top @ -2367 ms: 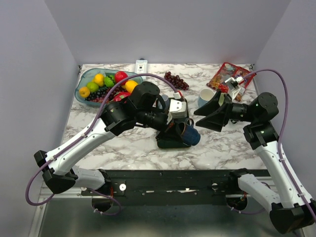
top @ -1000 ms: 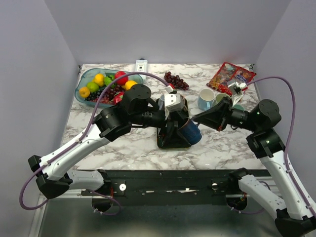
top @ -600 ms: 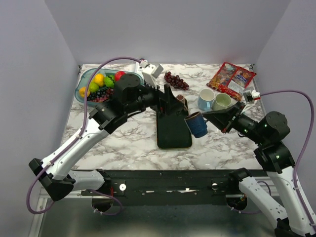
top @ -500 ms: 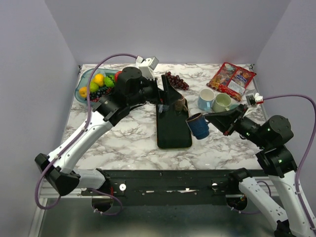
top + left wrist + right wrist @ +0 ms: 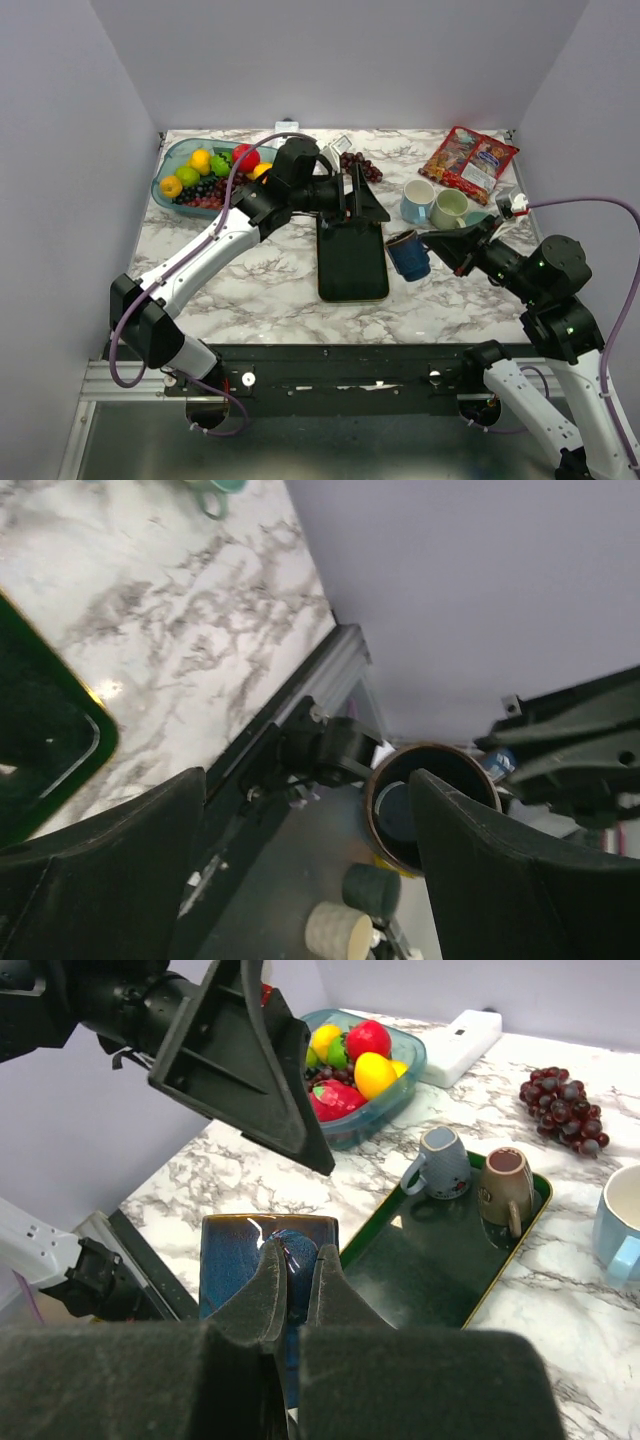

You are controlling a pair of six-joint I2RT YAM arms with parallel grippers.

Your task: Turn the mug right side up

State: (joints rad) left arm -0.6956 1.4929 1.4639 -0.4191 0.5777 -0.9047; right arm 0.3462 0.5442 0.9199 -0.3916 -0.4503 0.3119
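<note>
The mug (image 5: 408, 254) is dark blue with a brown rim. It hangs just right of the dark green tray (image 5: 352, 270), tilted, its mouth toward the upper left. My right gripper (image 5: 427, 241) is shut on its handle; in the right wrist view its fingers (image 5: 298, 1256) pinch the handle against the blue wall (image 5: 232, 1260). My left gripper (image 5: 366, 204) hovers open over the tray's far end, apart from the mug. The left wrist view looks between its wide fingers (image 5: 305, 780) into the mug's mouth (image 5: 432, 805).
A grey mug (image 5: 441, 1164) and a beige mug (image 5: 505, 1185) stand on the tray's far end. A pale blue mug (image 5: 417, 199) and a green mug (image 5: 450, 208) sit right of it. Fruit bowl (image 5: 200, 172), grapes (image 5: 365, 166) and snack packet (image 5: 470, 160) line the back.
The left gripper let go of the mug and drew back over the tray's far end. The right gripper took the mug and moved it slightly rightward.
</note>
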